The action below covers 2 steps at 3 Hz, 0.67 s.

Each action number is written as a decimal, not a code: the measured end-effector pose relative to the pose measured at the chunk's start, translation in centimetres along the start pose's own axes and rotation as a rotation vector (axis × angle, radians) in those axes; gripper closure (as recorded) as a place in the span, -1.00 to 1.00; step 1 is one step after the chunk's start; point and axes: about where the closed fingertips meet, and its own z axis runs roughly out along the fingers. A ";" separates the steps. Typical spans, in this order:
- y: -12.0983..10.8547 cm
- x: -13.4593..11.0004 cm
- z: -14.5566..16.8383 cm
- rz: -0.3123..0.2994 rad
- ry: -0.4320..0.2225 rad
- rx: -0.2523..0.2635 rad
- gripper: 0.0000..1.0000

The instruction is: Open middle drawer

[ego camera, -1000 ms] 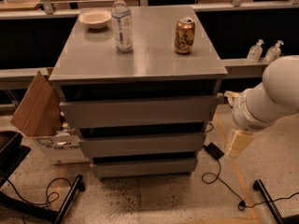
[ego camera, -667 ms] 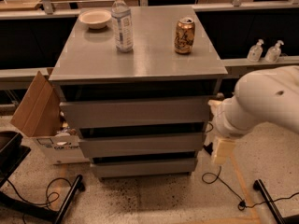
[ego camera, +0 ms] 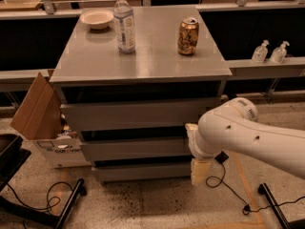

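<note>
The grey cabinet (ego camera: 143, 61) has three drawers. The middle drawer (ego camera: 133, 149) is a wide shallow grey panel without a handle, closed, between the taller top drawer (ego camera: 133, 116) and the lowest drawer (ego camera: 138, 171). My white arm (ego camera: 248, 137) reaches in from the right. My gripper (ego camera: 194, 149) is at the right end of the middle drawer's front, its pale fingers pointing down and partly hidden by the arm's body.
On the cabinet top stand a water bottle (ego camera: 124, 23), a soda can (ego camera: 188, 36) and a white bowl (ego camera: 96, 18). A cardboard box (ego camera: 40, 120) leans at the left. Cables (ego camera: 224, 185) lie on the floor. Two pump bottles (ego camera: 270, 52) sit on a ledge at right.
My arm has swung left from beside the cabinet's right side, bringing the gripper in front of the right end of the middle drawer. The drawers have not moved.
</note>
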 end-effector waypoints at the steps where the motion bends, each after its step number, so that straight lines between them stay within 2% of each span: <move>1: 0.1 -1.1 4.7 -0.009 0.007 0.006 -1.00; 2: -0.5 -1.7 9.1 -0.003 0.019 0.011 -1.00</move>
